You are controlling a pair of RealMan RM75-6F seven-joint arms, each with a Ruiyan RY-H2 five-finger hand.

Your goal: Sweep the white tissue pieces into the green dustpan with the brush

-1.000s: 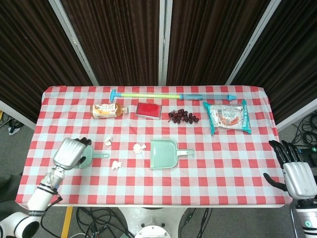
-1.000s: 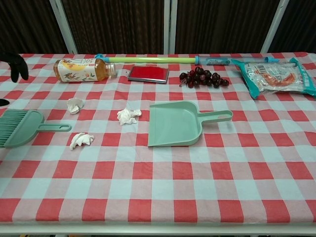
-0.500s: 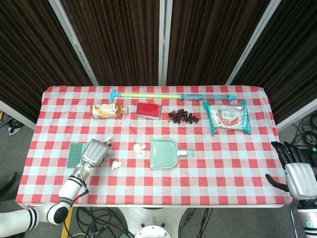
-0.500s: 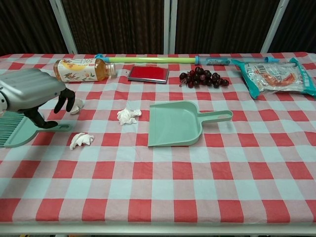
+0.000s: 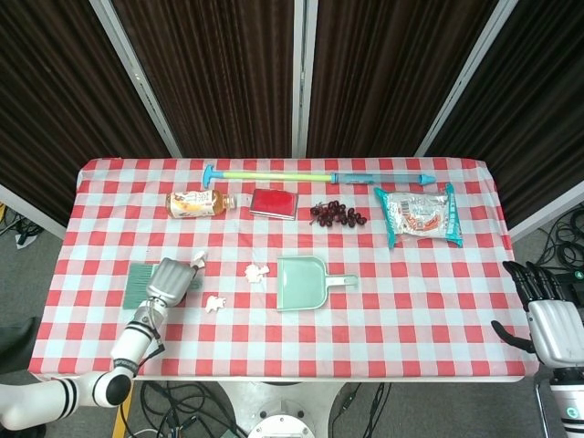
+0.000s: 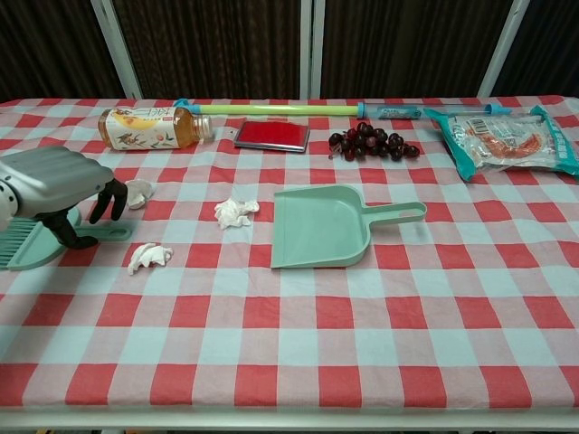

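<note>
The green brush (image 6: 32,244) lies flat at the table's left, handle pointing right; in the head view its bristles (image 5: 140,282) show left of my left hand (image 5: 171,278). My left hand (image 6: 54,183) is low over the handle, fingers (image 6: 114,201) on the far side and thumb on the near side, not closed on it. The green dustpan (image 5: 300,283) (image 6: 320,226) sits mid-table, handle to the right. Three white tissue pieces lie between brush and dustpan (image 6: 138,192) (image 6: 235,212) (image 6: 147,257). My right hand (image 5: 551,317) hangs open beyond the table's right edge.
Along the back stand a tea bottle (image 6: 149,127), a red box (image 6: 271,135), dark grapes (image 6: 373,141), a snack packet (image 6: 502,136) and a long blue-yellow stick (image 6: 298,109). The checked cloth (image 6: 298,344) covers the table.
My left hand has swung in from the left and come down over the brush handle. The brush, tissues and dustpan have not moved; the right hand has drifted slightly lower.
</note>
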